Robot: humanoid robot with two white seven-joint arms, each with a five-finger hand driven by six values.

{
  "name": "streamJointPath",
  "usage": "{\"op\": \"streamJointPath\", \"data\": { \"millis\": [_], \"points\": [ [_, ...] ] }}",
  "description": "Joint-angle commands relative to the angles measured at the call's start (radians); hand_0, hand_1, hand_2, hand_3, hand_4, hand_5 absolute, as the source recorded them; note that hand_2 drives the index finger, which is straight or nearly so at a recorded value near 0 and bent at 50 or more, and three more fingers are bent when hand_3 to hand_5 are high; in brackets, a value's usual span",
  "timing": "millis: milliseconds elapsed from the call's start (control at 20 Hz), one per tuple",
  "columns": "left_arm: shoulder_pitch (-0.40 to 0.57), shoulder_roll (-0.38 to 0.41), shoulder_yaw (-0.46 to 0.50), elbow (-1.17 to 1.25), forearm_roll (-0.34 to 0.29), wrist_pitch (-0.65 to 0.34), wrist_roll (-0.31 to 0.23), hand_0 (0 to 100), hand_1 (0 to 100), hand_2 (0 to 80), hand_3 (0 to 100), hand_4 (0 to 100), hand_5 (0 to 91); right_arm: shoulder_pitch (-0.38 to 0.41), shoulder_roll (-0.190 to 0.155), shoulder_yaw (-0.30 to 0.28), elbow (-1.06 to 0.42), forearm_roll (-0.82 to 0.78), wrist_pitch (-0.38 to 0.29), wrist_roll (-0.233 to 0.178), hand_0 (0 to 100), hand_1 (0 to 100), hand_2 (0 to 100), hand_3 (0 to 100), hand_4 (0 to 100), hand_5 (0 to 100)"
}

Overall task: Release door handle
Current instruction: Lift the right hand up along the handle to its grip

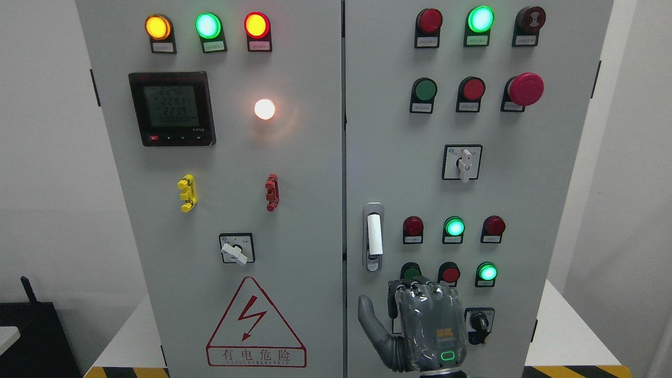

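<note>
The door handle [373, 236] is a white lever in a silver recessed plate with a keyhole at its foot. It sits upright at the left edge of the cabinet's right door [530, 199]. My right hand [415, 310] rises from the bottom edge, back toward the camera, just below and slightly right of the handle. It is apart from the handle and holds nothing. The thumb [370, 320] is spread to the left and the fingers [415, 287] point toward the panel. The left arm does not show.
Both grey cabinet doors stand closed, with the seam [344, 157] between them. Push buttons and lamps [454, 227] surround the hand, and a key switch [479, 321] sits just to its right. The left door carries a meter [172, 108], a rotary switch [236, 249] and a warning triangle [255, 325].
</note>
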Motion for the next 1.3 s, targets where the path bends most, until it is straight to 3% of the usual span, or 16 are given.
{"op": "streamJointPath", "data": {
  "millis": [0, 451, 1252],
  "points": [
    [0.000, 0.000, 0.011, 0.017, 0.000, 0.001, 0.000, 12, 39, 0.0, 0, 0, 0.0, -0.040, 0.001, -0.006, -0.007, 0.012, 0.015, 0.021, 43, 2, 99, 100, 92, 91],
    [0.000, 0.000, 0.011, 0.017, 0.000, 0.001, 0.000, 12, 39, 0.0, 0, 0, 0.0, -0.058, -0.001, -0.009, -0.002, 0.033, 0.027, 0.066, 42, 1, 99, 100, 92, 91],
    [0.000, 0.000, 0.011, 0.017, 0.000, 0.001, 0.000, 12, 39, 0.0, 0, 0, 0.0, -0.098, 0.001, -0.007, 0.023, 0.035, 0.027, 0.096, 40, 1, 99, 100, 92, 92]
  ]
}}
